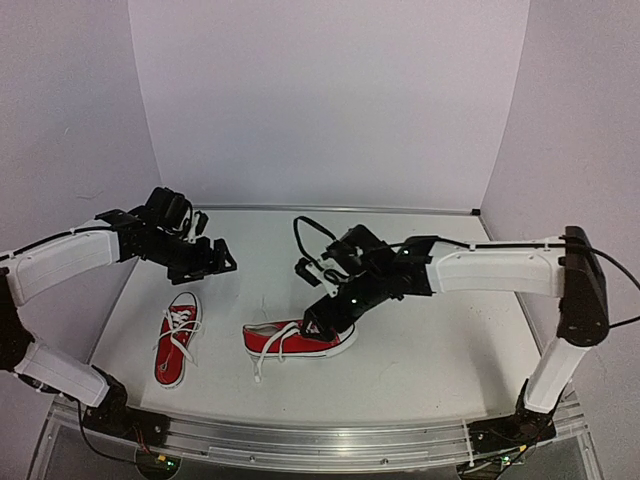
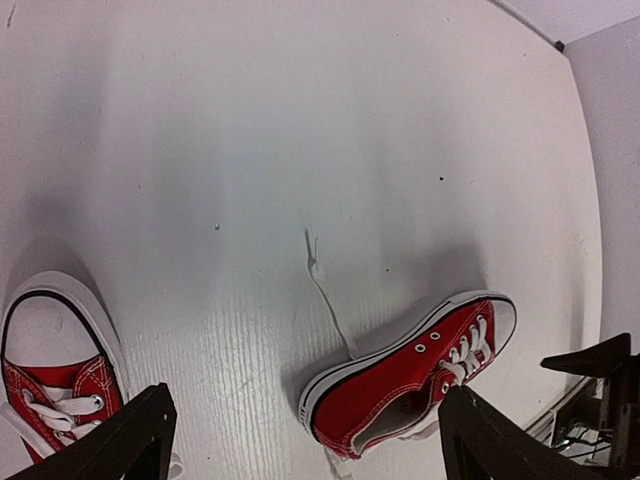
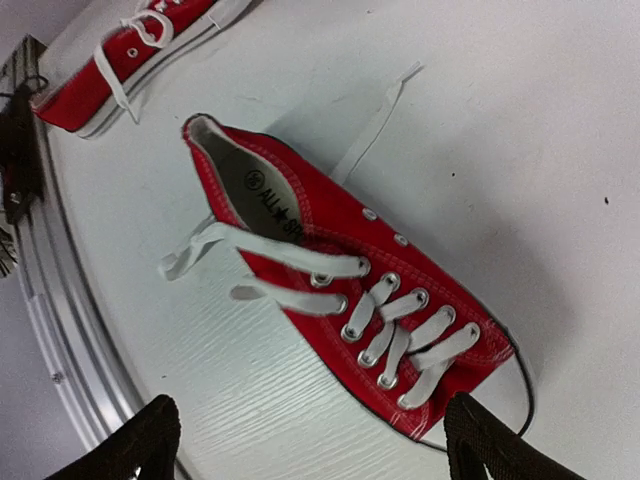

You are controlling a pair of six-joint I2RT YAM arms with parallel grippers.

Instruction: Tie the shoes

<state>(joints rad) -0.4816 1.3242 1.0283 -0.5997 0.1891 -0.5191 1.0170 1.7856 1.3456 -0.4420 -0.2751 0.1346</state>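
Nearest the lens, a metal rail (image 1: 320,438) runs along the front edge of the white table (image 1: 440,340) and carries both arm bases. At left, the left arm (image 1: 60,262) reaches in from the side. Its left gripper (image 1: 215,258) is raised above the table behind the left shoe (image 1: 177,338), jaws spread wide and holding nothing. Opposite, the right arm (image 1: 490,270) bends down toward the middle, where the right gripper (image 1: 328,318) hangs just over the centre shoe (image 1: 300,342). Its fingers (image 3: 500,445) stand far apart and grip nothing. Both red shoes lie on the table near the front edge, apart from each other. Untied white laces (image 3: 270,255) trail from the centre shoe onto the table.
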